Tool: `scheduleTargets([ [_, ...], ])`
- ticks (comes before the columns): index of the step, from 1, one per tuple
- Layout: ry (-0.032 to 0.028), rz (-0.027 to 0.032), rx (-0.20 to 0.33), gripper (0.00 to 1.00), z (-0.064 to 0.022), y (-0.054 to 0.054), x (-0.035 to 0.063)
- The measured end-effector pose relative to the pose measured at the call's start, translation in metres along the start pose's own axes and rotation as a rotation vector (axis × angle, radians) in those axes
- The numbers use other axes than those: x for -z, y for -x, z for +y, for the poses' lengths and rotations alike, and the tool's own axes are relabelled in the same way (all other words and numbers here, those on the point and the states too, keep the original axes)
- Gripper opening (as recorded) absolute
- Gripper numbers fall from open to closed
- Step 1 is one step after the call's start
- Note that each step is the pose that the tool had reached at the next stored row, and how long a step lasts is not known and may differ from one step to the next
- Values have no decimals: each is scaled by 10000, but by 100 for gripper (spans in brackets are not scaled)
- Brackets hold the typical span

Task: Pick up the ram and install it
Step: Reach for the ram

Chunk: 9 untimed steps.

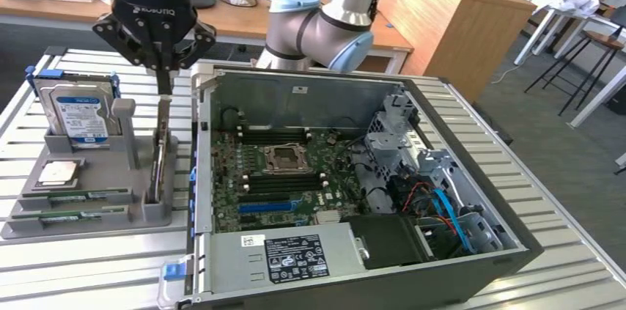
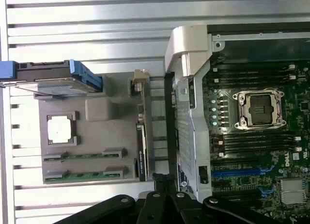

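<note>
Slatted metal table, wooden desks behind

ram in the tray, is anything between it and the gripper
Nothing covers the ram; it lies bare in the grey tray. The shut gripper hangs over the upright card, which stands beside the ram at the exterior view's right.

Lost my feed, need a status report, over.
End effector shut, at upright card's top edge. Ram sticks flat in grey tray, untouched. Open computer case alongside.
</note>
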State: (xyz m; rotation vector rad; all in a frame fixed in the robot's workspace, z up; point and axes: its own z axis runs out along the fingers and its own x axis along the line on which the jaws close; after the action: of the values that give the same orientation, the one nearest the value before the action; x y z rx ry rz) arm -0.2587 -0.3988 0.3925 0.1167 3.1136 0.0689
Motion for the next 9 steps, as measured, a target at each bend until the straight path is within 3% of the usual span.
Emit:
scheduleTargets([
  [2,0,1,0,10,-2,-24,1],
  [3,0,0,0,10,-14,-185,4],
  [9,0,0,1,10,-23,-304,6],
])
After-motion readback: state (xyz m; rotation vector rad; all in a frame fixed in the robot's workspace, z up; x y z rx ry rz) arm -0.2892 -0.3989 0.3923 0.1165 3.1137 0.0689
